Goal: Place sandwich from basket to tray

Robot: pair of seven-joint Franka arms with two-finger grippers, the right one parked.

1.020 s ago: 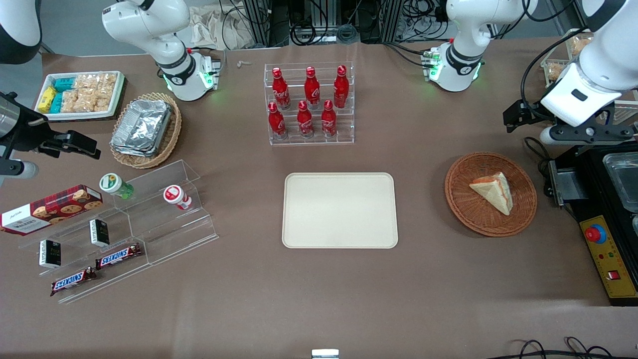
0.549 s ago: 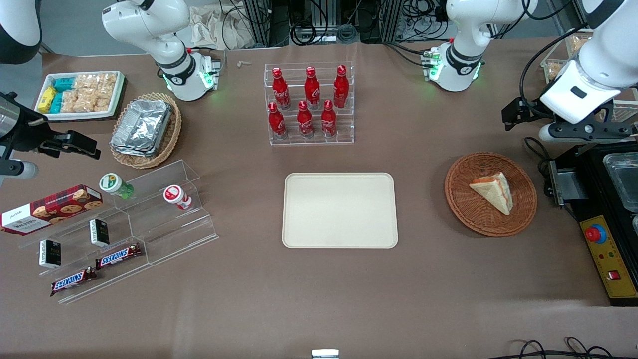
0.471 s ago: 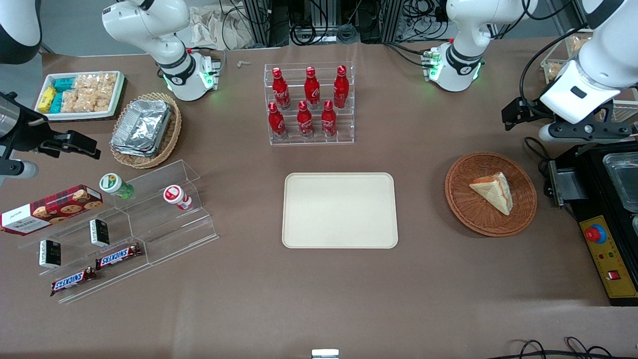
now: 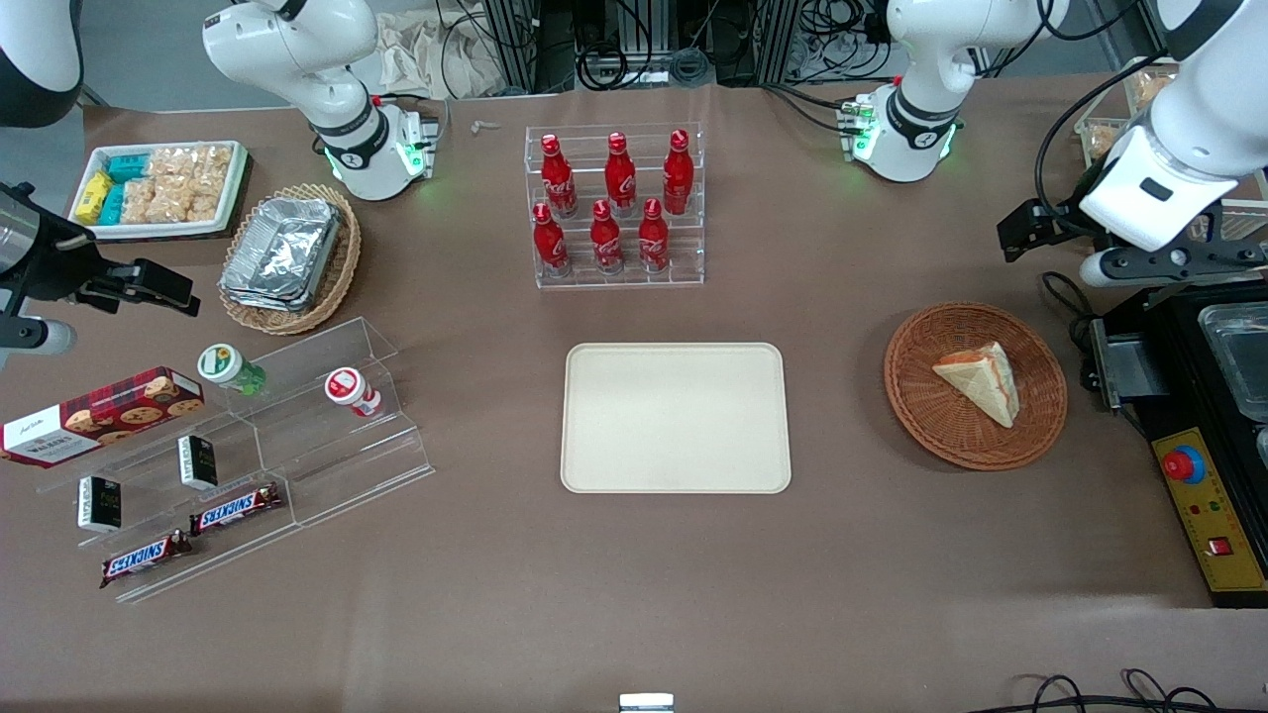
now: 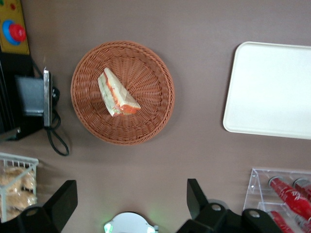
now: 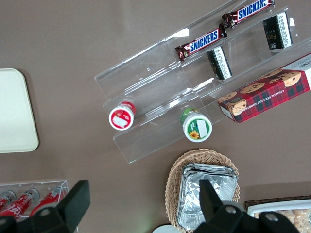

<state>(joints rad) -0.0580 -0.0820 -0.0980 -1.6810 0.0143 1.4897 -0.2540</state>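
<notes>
The sandwich [image 4: 981,381] [image 5: 116,94], a pale bread wedge with red and green filling on its cut edge, lies in the round reddish-brown wicker basket [image 4: 921,416] [image 5: 150,121]. The cream tray [image 4: 674,416] [image 5: 272,87] sits bare at mid-table, beside the basket toward the parked arm's end. My left gripper [image 4: 1167,265] [image 5: 129,201] hovers high above the table, farther from the front camera than the basket and a little toward the working arm's end. Its black fingers [image 5: 194,196] stand wide apart, open, with nothing between them.
A clear rack of red bottles [image 4: 614,208] [image 5: 286,194] stands farther back than the tray. A black box with a red button [image 4: 1204,475] [image 5: 14,34] borders the basket at the working arm's end. Acrylic shelves [image 4: 248,446], a foil-container basket [image 4: 287,253] and a snack tray [image 4: 158,188] sit toward the parked arm's end.
The left wrist has shifted only slightly above the table. The sandwich, basket and tray have not moved.
</notes>
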